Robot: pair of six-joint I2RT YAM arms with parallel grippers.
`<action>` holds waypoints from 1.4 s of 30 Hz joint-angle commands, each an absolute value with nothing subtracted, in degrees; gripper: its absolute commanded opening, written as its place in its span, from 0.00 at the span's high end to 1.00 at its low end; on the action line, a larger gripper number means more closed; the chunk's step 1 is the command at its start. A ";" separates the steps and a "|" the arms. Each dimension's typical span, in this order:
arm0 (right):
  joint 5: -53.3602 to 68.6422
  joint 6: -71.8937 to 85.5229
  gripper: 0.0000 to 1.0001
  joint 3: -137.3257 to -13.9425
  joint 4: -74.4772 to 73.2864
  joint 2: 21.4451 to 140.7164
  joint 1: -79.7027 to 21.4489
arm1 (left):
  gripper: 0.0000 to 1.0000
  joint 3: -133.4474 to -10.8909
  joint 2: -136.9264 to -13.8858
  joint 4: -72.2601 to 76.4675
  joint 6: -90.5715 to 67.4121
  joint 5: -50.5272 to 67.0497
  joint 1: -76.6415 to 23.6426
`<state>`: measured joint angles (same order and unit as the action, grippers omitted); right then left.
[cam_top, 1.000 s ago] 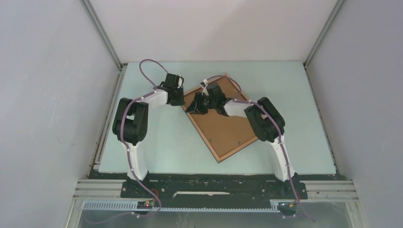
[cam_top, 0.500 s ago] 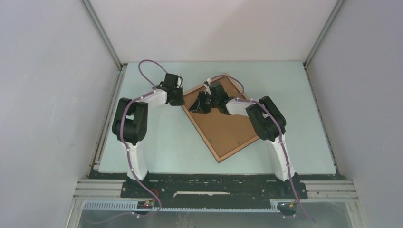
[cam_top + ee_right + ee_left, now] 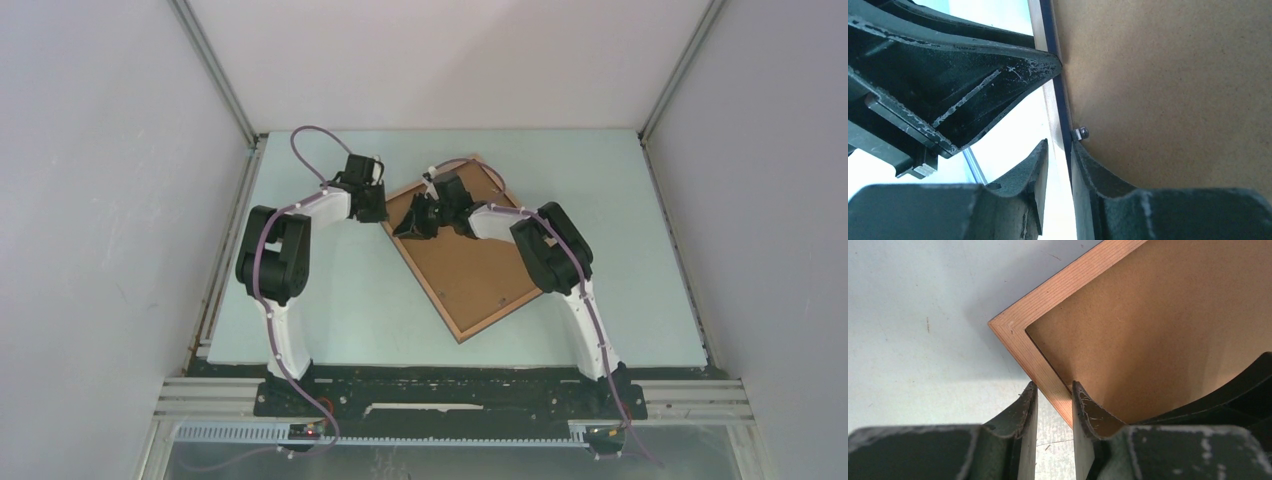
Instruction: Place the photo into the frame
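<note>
Your left fingers [image 3: 1024,415] pinch the frame [image 3: 1015,329] by its corner; right fingers [image 3: 1090,172] straddle its edge alongside, can't tell if clamped. It sits skewed mid-picture on the counter [image 3: 340,300].

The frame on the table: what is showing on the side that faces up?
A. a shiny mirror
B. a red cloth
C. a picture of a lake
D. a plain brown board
D: the frame lies flat with a plain brown board filling the space inside its wooden edge, and no picture can be seen.
</note>
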<state>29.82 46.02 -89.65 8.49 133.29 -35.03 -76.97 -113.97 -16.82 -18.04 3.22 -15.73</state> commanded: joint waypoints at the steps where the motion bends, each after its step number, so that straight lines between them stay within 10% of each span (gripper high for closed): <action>1: 31.09 46.61 0.69 -93.64 6.33 136.85 -35.29 | 1.00 -78.66 -113.46 -17.43 -17.43 6.62 -16.00; 15: 29.35 41.58 0.61 -81.14 7.73 119.90 -33.93 | 0.98 -81.01 -113.76 -18.92 -19.54 1.46 -14.48; 26: 10.23 21.15 0.40 -73.45 -16.28 99.18 -33.73 | 0.46 -83.69 -107.43 -26.02 -26.00 5.67 -13.62; 42: 10.52 18.31 0.29 -50.52 -3.89 81.48 -29.89 | 0.38 -45.49 -74.54 -13.76 -65.41 8.41 -20.34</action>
